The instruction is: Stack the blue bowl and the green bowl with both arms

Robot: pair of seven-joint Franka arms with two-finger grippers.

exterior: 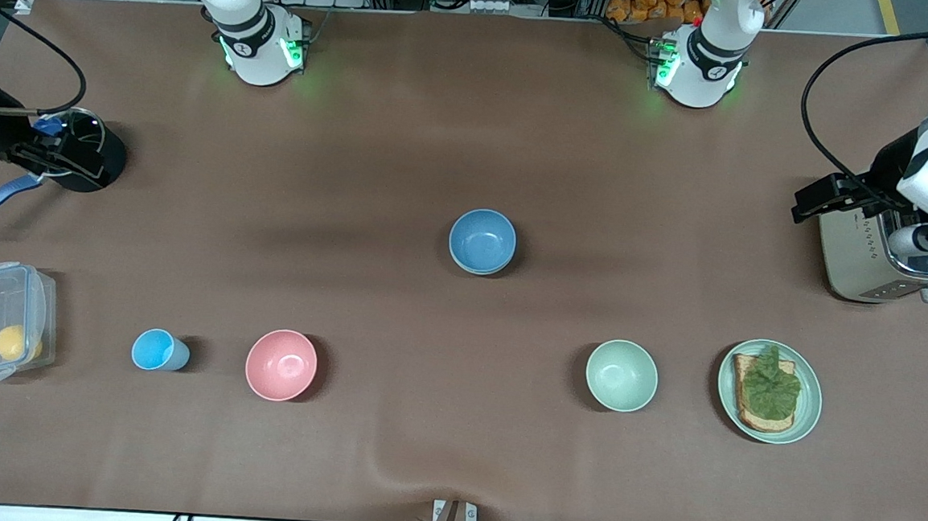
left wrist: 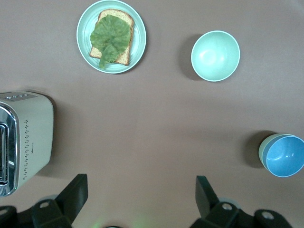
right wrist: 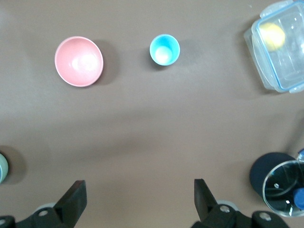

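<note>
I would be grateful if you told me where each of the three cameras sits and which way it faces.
Front view: high across the table, facing both arm bases; the blue bowl sits nested in the green bowl mid-table.
Left wrist view: on the left arm's wrist, looking down past the open left gripper at the toaster and mint bowl.
Right wrist view: looking down past the open right gripper at the pink bowl.
Shared: front and left wrist views both show the stacked bowls.
</note>
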